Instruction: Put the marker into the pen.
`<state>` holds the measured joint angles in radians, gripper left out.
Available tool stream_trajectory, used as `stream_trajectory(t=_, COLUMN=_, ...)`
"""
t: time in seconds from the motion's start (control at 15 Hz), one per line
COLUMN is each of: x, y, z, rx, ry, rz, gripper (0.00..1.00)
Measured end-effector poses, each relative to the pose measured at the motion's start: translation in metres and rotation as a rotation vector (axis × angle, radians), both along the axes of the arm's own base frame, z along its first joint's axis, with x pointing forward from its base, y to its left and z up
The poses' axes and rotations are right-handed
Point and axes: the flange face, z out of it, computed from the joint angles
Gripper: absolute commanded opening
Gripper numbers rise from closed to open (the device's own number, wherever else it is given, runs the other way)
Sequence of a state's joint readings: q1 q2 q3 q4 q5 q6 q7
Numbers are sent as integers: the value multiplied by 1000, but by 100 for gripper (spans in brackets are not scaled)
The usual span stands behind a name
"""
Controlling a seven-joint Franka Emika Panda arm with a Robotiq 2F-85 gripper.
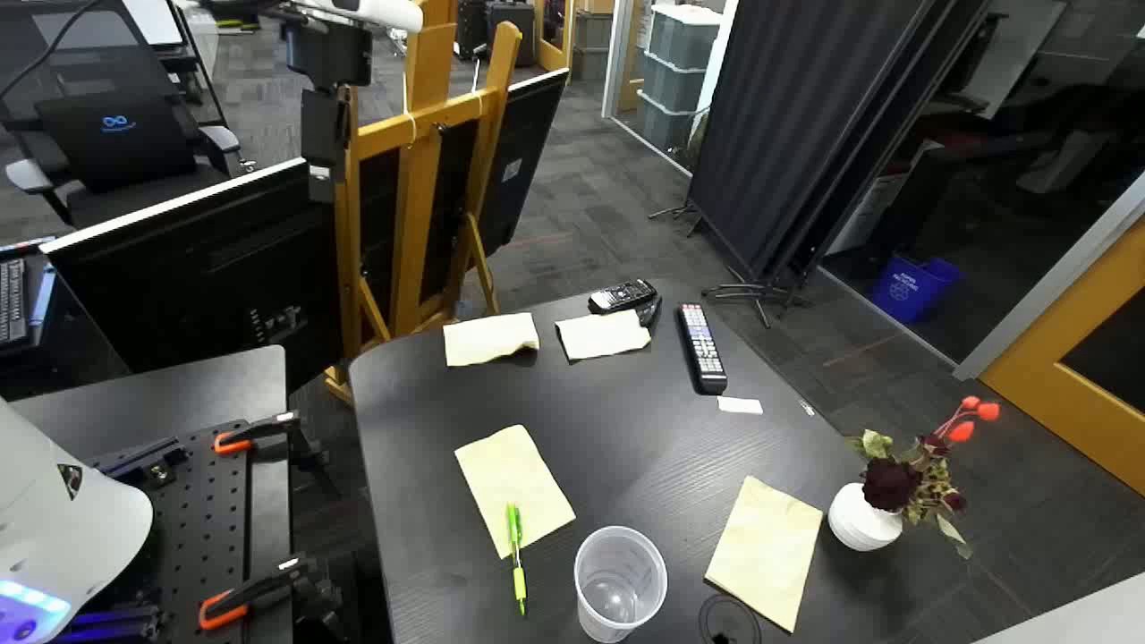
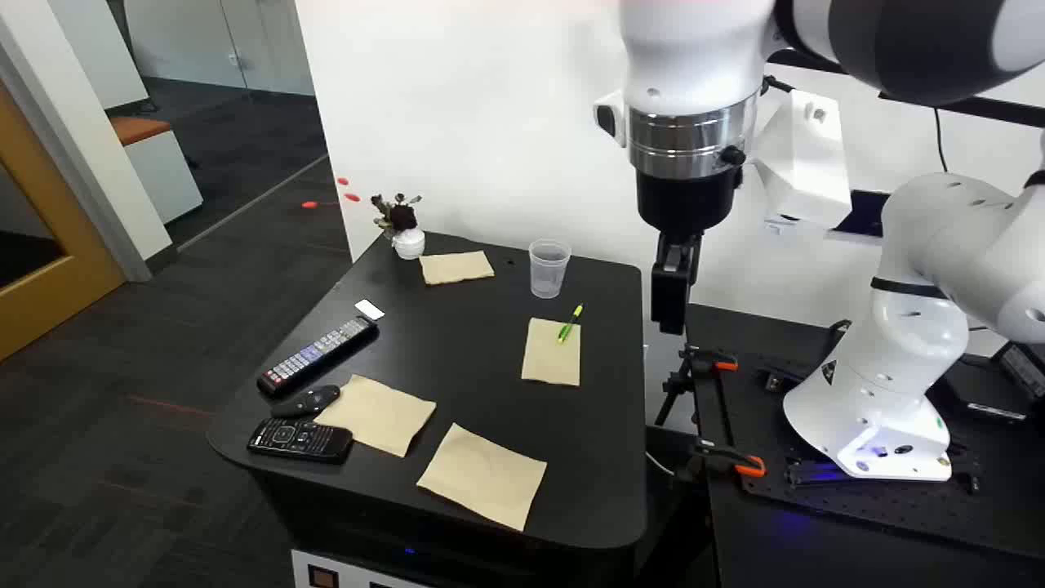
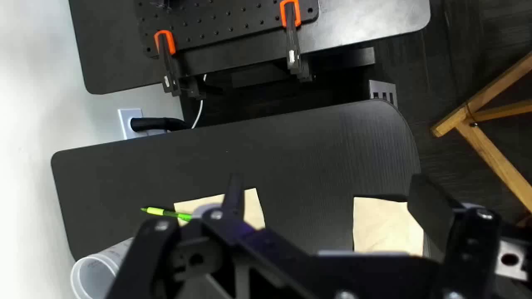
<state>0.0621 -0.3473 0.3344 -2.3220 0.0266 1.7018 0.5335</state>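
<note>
Toward the left of the black tabletop (image 2: 473, 351), in an exterior view, a keypad remote (image 2: 300, 439) lies just beside a small rounded remote (image 2: 307, 402), with a longer television remote (image 2: 317, 357) behind the pair. A small white rectangle (image 2: 370, 309) sits just beyond the long one's far end. A paper napkin (image 2: 377, 415) lies at the right of the rounded remote. Farther back stands a round white vase (image 2: 408, 243) holding a dark red flower (image 2: 402, 216), beside a second napkin (image 2: 457, 268); a third napkin (image 2: 483, 476) lies by the near edge.

Next comes the clear plastic cup (image 2: 548, 268), upright on the tabletop with its wide rim up. Near it, a little forward and to the right, lies the green marker (image 2: 571, 323) — aslant, one end on a fourth napkin (image 2: 549, 359), the pointed end reaching past the paper's edge. Marker and cup are apart.

Farther right, the pincer (image 3: 327, 182) hangs in the air beneath the white robot arm (image 2: 690, 73), well apart from the marker. It shows edge-on there, but the wrist view has its fingers (image 3: 434, 211) spread wide, with tabletop visible between them.

At the far right, orange-and-black clamps (image 2: 731, 460) sit along the edge of a black bench (image 2: 784, 531) — the one that carries the arm's white base (image 2: 873, 416).
</note>
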Motion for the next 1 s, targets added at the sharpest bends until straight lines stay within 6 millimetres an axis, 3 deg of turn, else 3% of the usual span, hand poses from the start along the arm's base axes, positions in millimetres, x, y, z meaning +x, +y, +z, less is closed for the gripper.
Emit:
stream_trajectory(t=0.6, x=2, y=-3, z=0, rx=1, ry=-2, rz=-6, gripper=100)
stream_trajectory(t=0.8, x=11, y=-21, z=2, rx=-6, ry=-31, rz=-75, gripper=100)
stream_trajectory(t=1.0, x=28, y=-55, z=2, rx=-20, ry=-76, rz=-200, gripper=100)
